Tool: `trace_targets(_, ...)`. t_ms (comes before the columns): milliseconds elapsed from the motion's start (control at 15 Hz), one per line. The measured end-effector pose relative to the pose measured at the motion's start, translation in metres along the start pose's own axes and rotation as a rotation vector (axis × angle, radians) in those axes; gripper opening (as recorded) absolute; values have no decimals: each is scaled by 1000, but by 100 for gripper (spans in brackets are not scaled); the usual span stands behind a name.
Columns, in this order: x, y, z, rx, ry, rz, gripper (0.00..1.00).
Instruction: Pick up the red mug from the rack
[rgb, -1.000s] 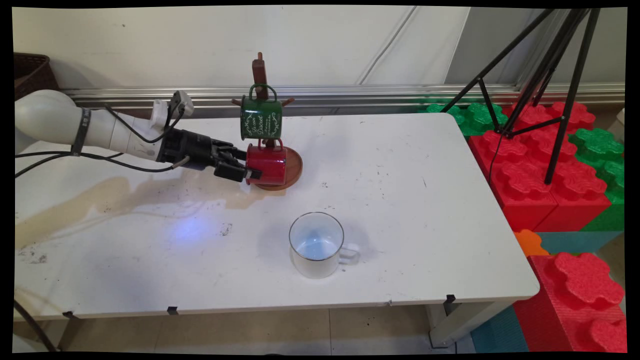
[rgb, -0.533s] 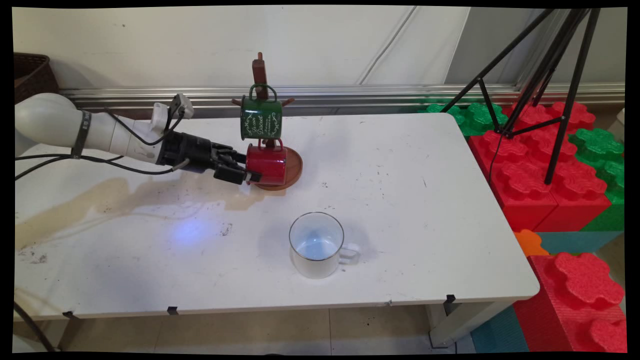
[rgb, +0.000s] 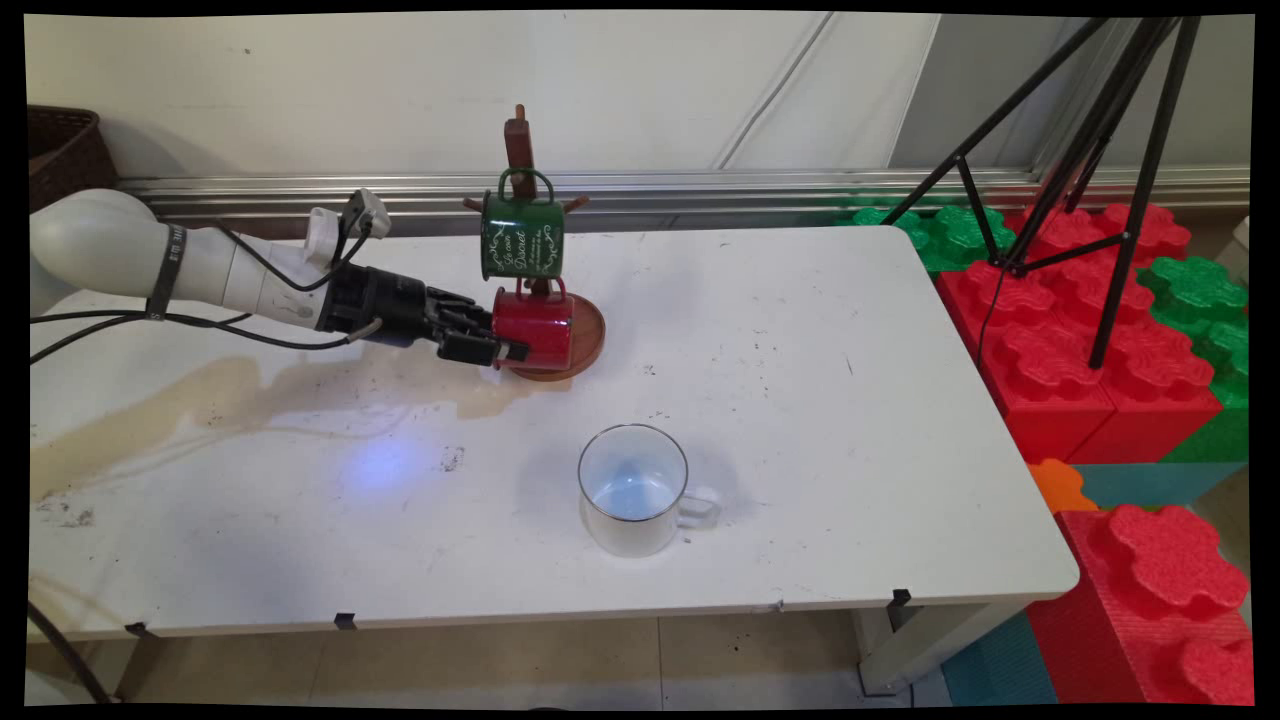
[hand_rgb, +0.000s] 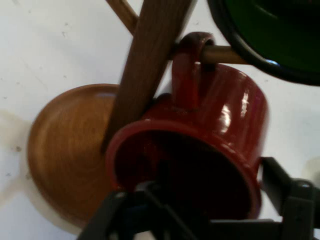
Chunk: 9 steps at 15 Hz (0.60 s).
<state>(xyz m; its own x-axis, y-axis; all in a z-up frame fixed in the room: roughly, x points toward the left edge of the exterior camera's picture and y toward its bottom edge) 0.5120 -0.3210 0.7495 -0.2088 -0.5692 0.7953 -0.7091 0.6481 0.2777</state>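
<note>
White enamel mug (rgb: 633, 490) sits alone at 6 o'clock on the table. Black gripper (rgb: 497, 345) clamps the rim wall of the red enamel mug (rgb: 535, 325), 1 finger inside; it hangs by its handle on the wooden mug tree (rgb: 520, 150) at 11 o'clock. Looks light, rigid, glossy-slick. Green mug (rgb: 522, 235) hangs above.

White wall (rgb: 300, 90), tiled floor (rgb: 600, 660), foam blocks (rgb: 1090, 340), tripod (rgb: 1110, 150)

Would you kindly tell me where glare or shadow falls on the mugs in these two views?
Hand view: bright highlights streak the red mug's glossy side, its inside is dark, and a small glint sits on the green mug's rim. Main view: the white mug casts a soft shadow on the table beside it.
</note>
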Motion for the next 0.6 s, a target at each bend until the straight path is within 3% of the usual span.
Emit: trace_targets(600,-2,6,-1,-34,-1,-16,0)
